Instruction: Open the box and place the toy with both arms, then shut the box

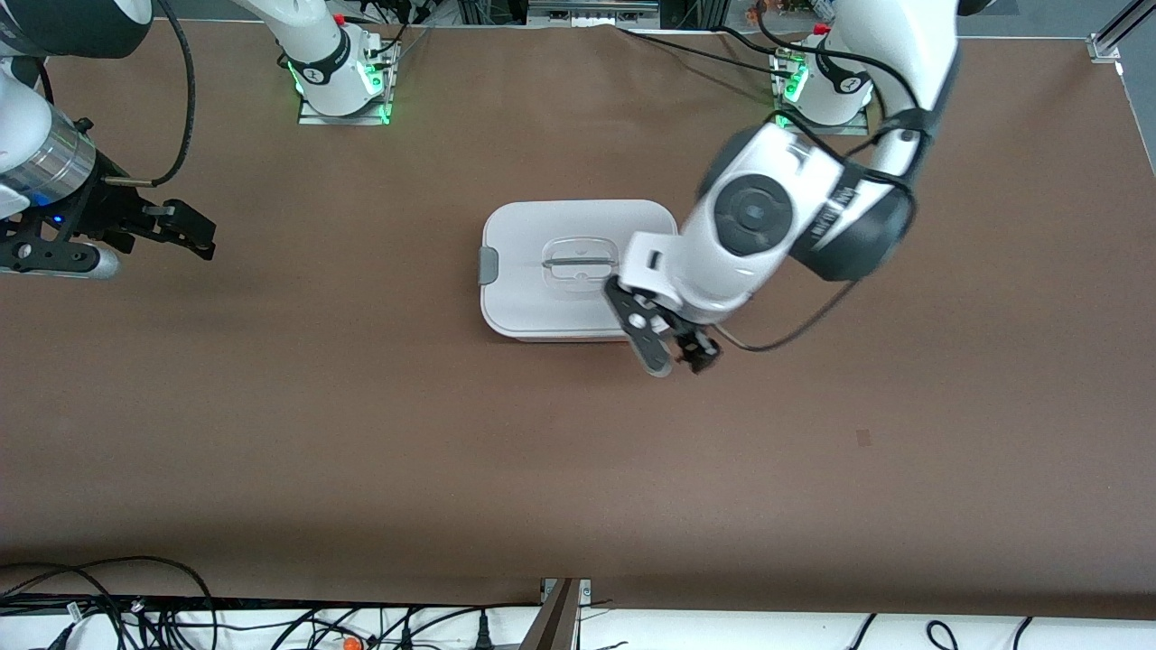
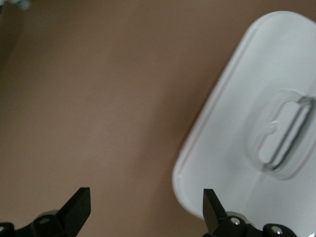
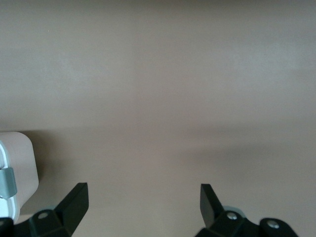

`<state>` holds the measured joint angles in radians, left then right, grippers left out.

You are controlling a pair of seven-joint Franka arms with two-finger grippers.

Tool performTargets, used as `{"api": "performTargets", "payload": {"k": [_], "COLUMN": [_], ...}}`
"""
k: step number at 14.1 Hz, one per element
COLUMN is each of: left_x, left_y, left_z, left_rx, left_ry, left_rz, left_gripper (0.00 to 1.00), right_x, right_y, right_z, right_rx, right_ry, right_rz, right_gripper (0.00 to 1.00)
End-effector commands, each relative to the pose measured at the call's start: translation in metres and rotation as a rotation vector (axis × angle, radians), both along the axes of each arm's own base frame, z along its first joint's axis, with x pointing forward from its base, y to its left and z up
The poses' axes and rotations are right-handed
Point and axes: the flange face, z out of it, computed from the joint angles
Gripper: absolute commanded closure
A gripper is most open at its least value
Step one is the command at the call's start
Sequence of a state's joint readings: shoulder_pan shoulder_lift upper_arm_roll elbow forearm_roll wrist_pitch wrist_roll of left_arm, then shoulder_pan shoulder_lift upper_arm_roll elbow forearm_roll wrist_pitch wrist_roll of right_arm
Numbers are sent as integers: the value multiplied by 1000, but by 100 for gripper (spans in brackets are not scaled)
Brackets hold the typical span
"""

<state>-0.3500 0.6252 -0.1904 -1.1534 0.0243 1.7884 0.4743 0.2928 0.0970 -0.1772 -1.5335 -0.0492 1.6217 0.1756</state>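
Note:
The box (image 1: 560,230) stands in the middle of the table with its white lid on, recessed handle (image 1: 579,263) on top and a grey clip (image 1: 489,266) on the side toward the right arm's end. My left gripper (image 1: 679,361) hangs open and empty over the box's corner toward the left arm's end. In the left wrist view the lid (image 2: 247,123) lies beside the open gripper (image 2: 145,192). My right gripper (image 1: 200,236) waits open over bare table at the right arm's end. Its wrist view shows the open gripper (image 3: 143,187) and the box's clip (image 3: 6,181). The toy is out of view.
Both arm bases (image 1: 339,77) (image 1: 826,86) stand along the table's edge farthest from the front camera. Cables (image 1: 135,614) lie past the table's edge nearest that camera. A small dark mark (image 1: 864,438) is on the brown table cover.

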Motion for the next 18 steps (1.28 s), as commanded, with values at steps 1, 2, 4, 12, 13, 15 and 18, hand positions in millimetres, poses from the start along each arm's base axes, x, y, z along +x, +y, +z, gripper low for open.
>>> {"api": "performTargets", "payload": {"k": [1,2,4,12,13,15,18], "left_x": [25,36,53,30,18,-14,-37], "left_y": [63,87,142,329,338,347,346], "left_z": [37,41,47,109,117,136,164], "left_rx": [27,39,73,138,131,134,131], "left_ry": [-26,-38,-58,-93,-86,-39,-18], "left_rz": [103,144,230,609,681,890,984], "left_gripper": [0,0,0,0,0,0,0], "right_x": [-1,-1,0,0,-1,0,-1], "right_y": [2,2,2,3,3,3,4], "right_z": [3,4,3,2,2,2,2], "right_rx": [-16,-16,-16,-17,-17,-17,-17], "right_ry": [3,3,4,6,7,6,6], "right_rz": [3,3,3,5,4,3,5], "right_gripper": [0,0,0,0,0,0,0]}}
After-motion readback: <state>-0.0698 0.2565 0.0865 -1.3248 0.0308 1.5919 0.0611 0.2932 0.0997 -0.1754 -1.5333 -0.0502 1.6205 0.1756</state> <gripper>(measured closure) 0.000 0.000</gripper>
